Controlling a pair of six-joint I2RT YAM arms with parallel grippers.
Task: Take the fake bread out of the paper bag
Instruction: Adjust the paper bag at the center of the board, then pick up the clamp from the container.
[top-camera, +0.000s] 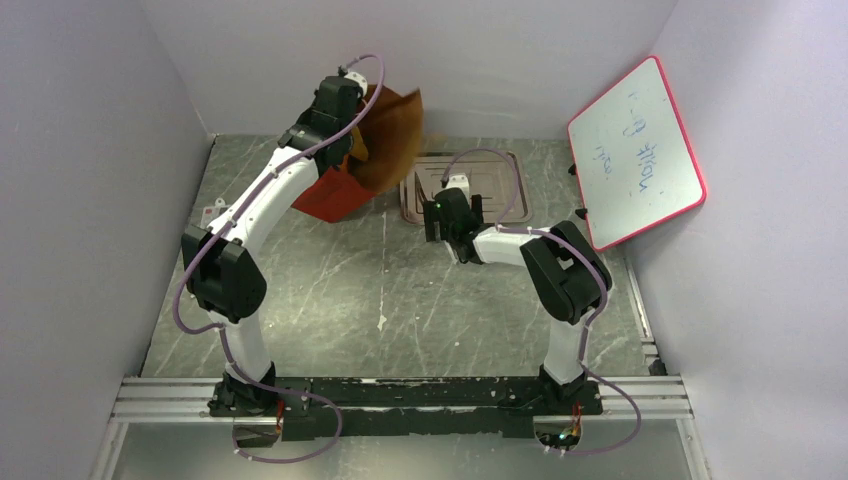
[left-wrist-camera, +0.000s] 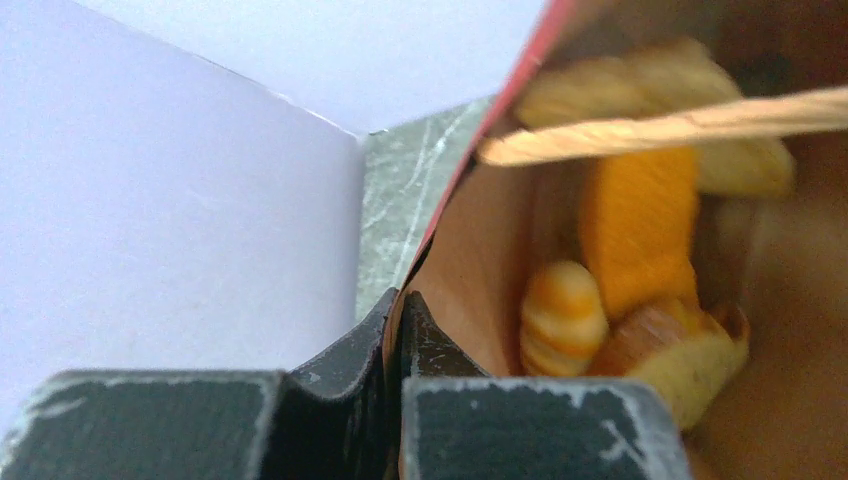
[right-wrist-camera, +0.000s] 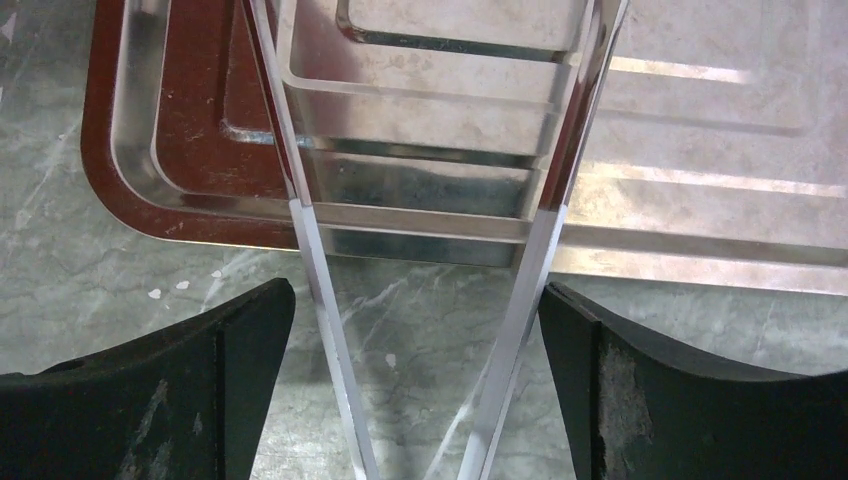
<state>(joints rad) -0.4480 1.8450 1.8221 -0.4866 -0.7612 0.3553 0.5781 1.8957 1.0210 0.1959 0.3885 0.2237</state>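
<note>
Bread pieces (left-wrist-camera: 640, 230), orange and tan toys, lie inside the lifted red paper bag (top-camera: 335, 195), its rim clamped by the left pincer (left-wrist-camera: 395, 312). The right pincer (right-wrist-camera: 415, 320), jaws apart, hovers at the flat silver metal tray (right-wrist-camera: 180, 200), with the bag to its left.

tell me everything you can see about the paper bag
The paper bag is red outside and brown kraft inside, with a tan twisted cord handle crossing its open mouth. It is tilted in the air left of centre, beside the metal tray. The left end effector is shut on one edge of its wall. Toy bread pieces lie inside it.
</note>
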